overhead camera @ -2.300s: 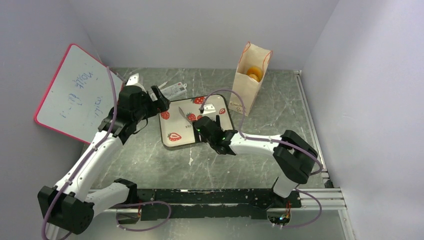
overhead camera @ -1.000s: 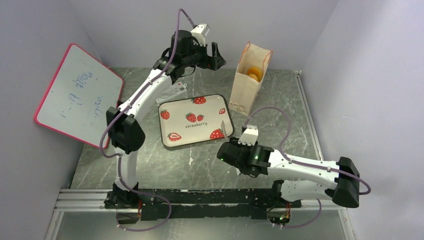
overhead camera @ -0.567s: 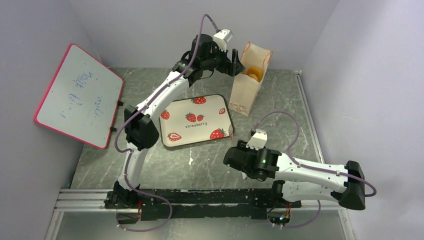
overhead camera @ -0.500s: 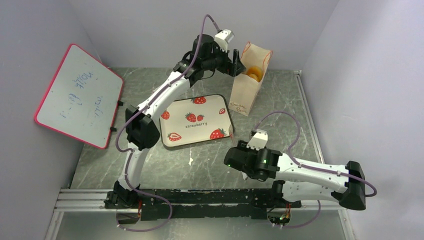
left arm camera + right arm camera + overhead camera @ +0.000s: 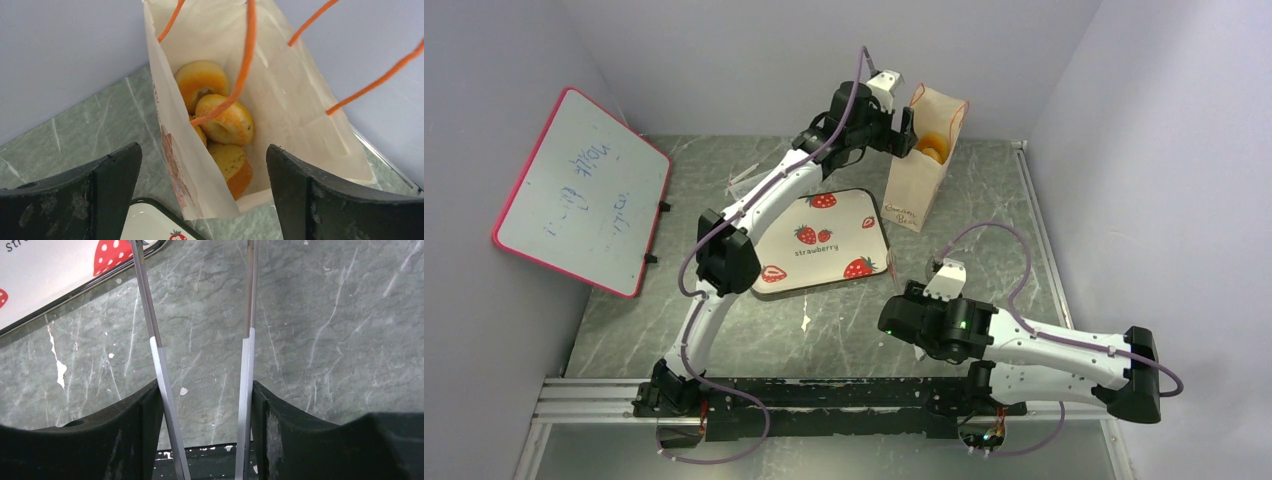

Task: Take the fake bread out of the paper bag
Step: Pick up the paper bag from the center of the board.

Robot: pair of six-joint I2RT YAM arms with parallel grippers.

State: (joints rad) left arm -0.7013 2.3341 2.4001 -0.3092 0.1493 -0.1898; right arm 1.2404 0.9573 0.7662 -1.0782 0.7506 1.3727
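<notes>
The paper bag (image 5: 921,175) stands upright at the back, right of the tray, with its mouth open. In the left wrist view the bag (image 5: 300,100) holds fake bread: a ring (image 5: 201,82), a second ring (image 5: 227,120) and a bun (image 5: 234,167) below, with another piece partly hidden. Two pieces of bread (image 5: 932,148) show from above. My left gripper (image 5: 907,133) is open and empty, high beside the bag's left rim; in its own view the left gripper (image 5: 202,150) straddles the bag's near wall. My right gripper (image 5: 904,302) holds metal tongs (image 5: 156,347), low over the table in front of the bag.
A strawberry-print tray (image 5: 769,215) lies in the middle of the table; its corner (image 5: 50,280) is near the tongs' tips. A red-framed whiteboard (image 5: 574,190) leans at the left wall. Grey walls enclose the back and both sides.
My left arm swung from the tray's left side up and right to the bag's mouth. My right arm drew back off the tray toward the near edge, tongs in hand.
</notes>
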